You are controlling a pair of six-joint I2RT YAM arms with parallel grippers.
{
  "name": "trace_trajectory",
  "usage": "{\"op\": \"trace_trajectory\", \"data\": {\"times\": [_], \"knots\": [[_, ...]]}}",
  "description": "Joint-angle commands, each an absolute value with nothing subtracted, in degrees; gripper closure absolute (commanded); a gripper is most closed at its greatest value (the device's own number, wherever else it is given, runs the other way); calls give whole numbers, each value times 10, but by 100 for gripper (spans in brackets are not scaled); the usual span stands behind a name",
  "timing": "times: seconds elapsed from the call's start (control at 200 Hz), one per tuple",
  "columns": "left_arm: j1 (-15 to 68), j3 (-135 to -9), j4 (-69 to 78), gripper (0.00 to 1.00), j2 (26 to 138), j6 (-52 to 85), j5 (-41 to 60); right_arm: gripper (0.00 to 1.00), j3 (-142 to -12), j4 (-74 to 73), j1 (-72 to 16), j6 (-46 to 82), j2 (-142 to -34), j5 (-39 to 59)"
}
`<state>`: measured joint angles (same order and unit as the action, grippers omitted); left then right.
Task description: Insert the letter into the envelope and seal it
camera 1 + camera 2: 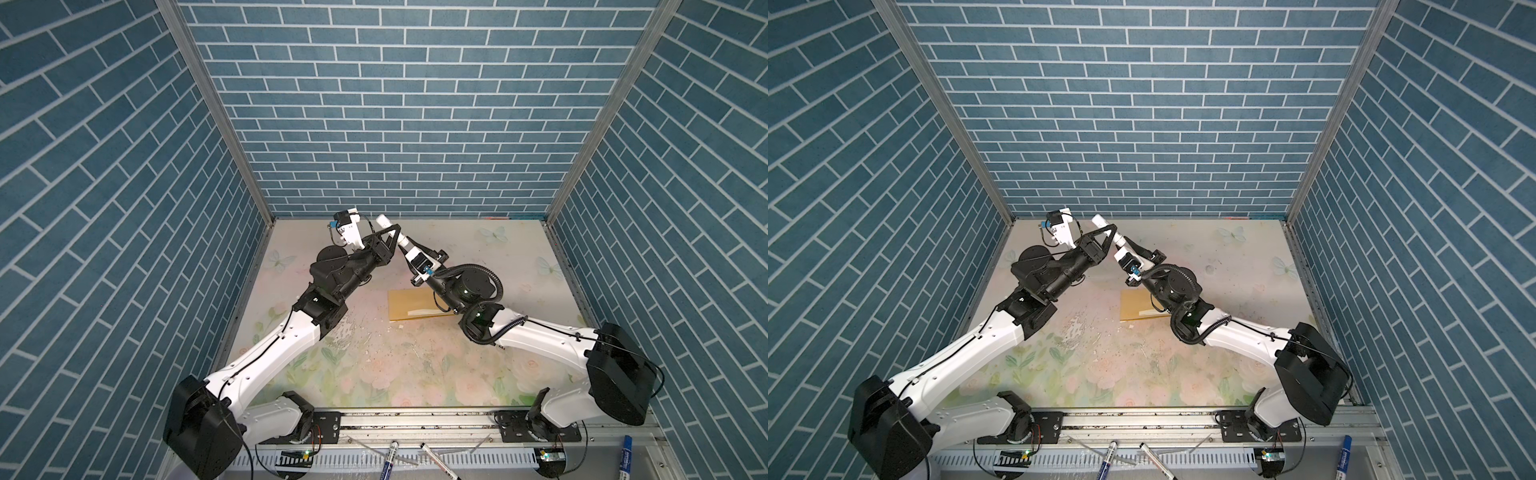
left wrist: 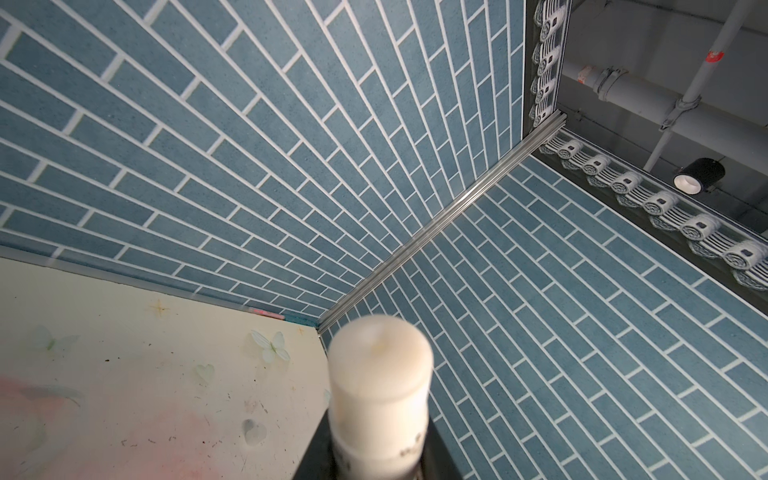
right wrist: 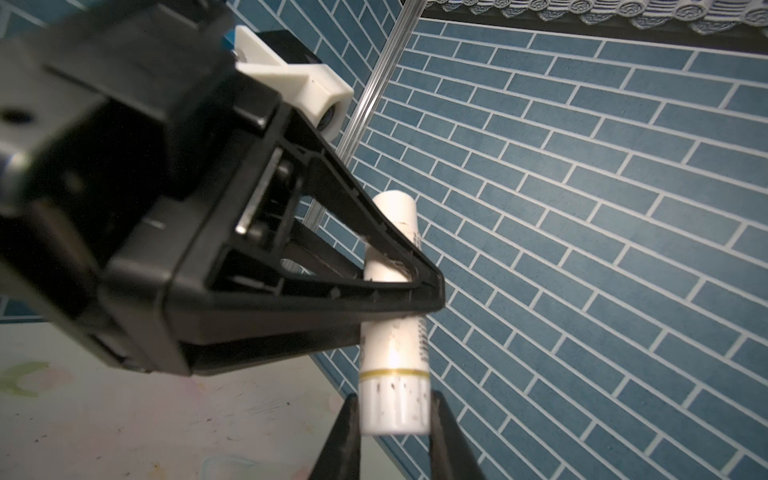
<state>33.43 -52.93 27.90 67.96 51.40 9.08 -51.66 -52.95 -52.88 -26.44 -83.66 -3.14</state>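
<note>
- The left gripper point(image 1: 395, 233) was raised above the far middle of the table point(image 1: 374, 365), well off its surface, with its jaws clamped on the middle of a white glue stick point(image 3: 395, 349)
- In the left wrist view, the rounded end of the stick point(image 2: 380, 374) stuck out past the black fingers, pointing towards the back corner of the blue brick walls
- In both top views, the stick sat tilted between the two tools, joining them
- The right gripper point(image 3: 392, 411) met the stick from the other side; its two fingers point(image 3: 347, 419) pressed against both sides of the ribbed end, below the thin gold ring
- The envelope point(image 1: 409, 303) lay flat on the table, right of centre, and its right part was hidden beneath the right arm
- Neither tool touched the envelope
- A pale strip point(image 1: 419, 312) ran along the envelope's near edge; whether that strip was the letter could not be told
</note>
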Motion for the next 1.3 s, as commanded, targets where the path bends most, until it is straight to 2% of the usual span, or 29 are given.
{"op": "trace_trajectory", "data": {"times": [0.0,0.21,0.325,0.425,0.545,0.62,0.865,1.02,1.11,1.19,1.215,1.235,1.295], "knots": [[336,-538,286,100,685,482,112,96,-569,-479,-502,-131,-801,45],[336,-524,340,100,683,445,145,100,-612,-470,-386,211,-805,319],[336,-525,365,100,686,433,171,100,-645,-489,-352,352,-829,423],[336,-526,381,100,689,424,191,100,-659,-558,-334,468,-861,475],[336,-526,387,100,688,415,204,100,-669,-661,-318,594,-903,490],[336,-526,389,100,687,414,205,100,-674,-692,-315,632,-920,494],[336,-526,390,100,689,414,204,100,-685,-686,-314,645,-932,504],[336,-532,371,100,693,441,178,100,-670,-677,-314,599,-921,498],[336,-539,356,100,697,478,159,85,-655,-626,-316,514,-896,491],[336,-540,354,100,696,507,147,64,-627,-567,-321,400,-856,471],[336,-540,351,100,696,516,144,57,-615,-550,-323,357,-841,461],[335,-541,349,100,696,522,142,46,-603,-534,-326,313,-825,449],[335,-543,344,100,693,529,137,30,-572,-482,-339,196,-784,404]]}}
